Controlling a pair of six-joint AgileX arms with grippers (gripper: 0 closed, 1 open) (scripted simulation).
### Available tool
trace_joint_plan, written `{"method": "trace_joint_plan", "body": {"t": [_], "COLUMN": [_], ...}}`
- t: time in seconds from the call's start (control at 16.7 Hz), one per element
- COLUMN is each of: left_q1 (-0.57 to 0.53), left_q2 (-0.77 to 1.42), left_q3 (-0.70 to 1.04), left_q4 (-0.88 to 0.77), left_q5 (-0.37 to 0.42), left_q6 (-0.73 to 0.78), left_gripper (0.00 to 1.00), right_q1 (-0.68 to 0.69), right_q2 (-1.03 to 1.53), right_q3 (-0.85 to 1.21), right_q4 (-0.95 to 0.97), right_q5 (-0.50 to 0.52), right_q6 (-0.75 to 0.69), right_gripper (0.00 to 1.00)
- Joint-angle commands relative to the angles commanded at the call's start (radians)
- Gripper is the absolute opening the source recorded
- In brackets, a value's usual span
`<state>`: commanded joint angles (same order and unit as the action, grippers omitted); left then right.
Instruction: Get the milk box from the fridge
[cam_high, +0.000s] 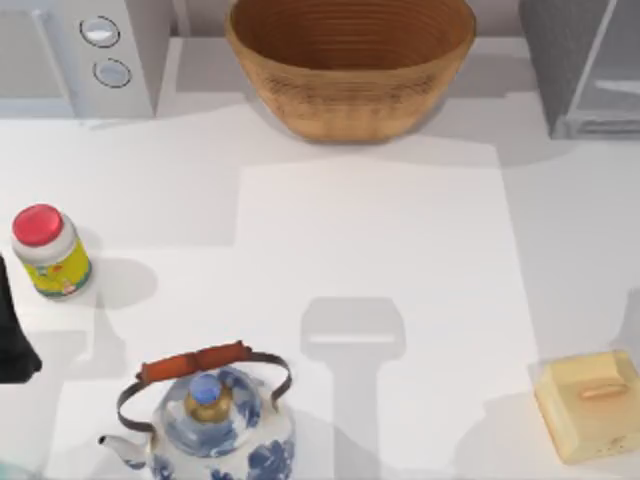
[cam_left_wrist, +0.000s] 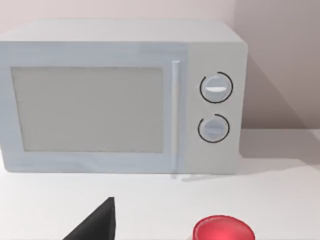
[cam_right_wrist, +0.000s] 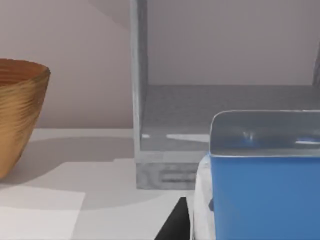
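One fridge (cam_high: 585, 65), one milk box (cam_right_wrist: 260, 195), one basket (cam_high: 350, 65), one teapot (cam_high: 215, 430).

1. Fridge (cam_high: 580, 70): cut by the top view's upper and right edges; in the right wrist view the cabinet runs past the upper and right edges, so its full outline cannot be told.
2. Milk box (cam_right_wrist: 260, 195): close to the right wrist camera, cut by the lower and right edges; base hidden.
3. White appliance (cam_high: 80, 55): upper and left parts cut off in the top view.
4. Basket (cam_high: 350, 65): rear rim cut off in the top view.
5. Kettle (cam_high: 215, 425): lower body cut off in the top view.
6. Red-lidded jar (cam_left_wrist: 223, 230): lid alone visible at the left wrist view's lower edge.
7. Left arm (cam_high: 12, 335): a dark piece at the top view's left edge; gripper state cannot be told.
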<state>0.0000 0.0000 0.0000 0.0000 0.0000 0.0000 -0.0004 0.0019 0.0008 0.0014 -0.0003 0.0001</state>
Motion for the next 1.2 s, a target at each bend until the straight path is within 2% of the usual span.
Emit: {"method": "trace_joint_plan", "body": {"t": [0.42, 0.6, 0.9, 1.2], "left_q1": [0.000, 0.000, 0.000, 0.000], "left_q2": [0.000, 0.000, 0.000, 0.000], "left_q3": [0.000, 0.000, 0.000, 0.000], "left_q4": [0.000, 0.000, 0.000, 0.000], "left_q5": [0.000, 0.000, 0.000, 0.000], "left_q6": [0.000, 0.000, 0.000, 0.000], "left_gripper": [1.00, 1.00, 1.00, 1.00], "right_q1": [0.002, 0.043, 0.178, 0.350], "right_q2": [0.012, 0.099, 0.450, 0.962], "right_q3": [0.004, 0.029, 0.123, 0.245], "right_q4": [0.008, 0.076, 0.318, 0.632], "right_q5": [-0.001, 0.001, 0.013, 0.028], "right_q6": [0.002, 0.005, 0.015, 0.029], "right_gripper": [0.00, 0.00, 0.00, 0.00]}}
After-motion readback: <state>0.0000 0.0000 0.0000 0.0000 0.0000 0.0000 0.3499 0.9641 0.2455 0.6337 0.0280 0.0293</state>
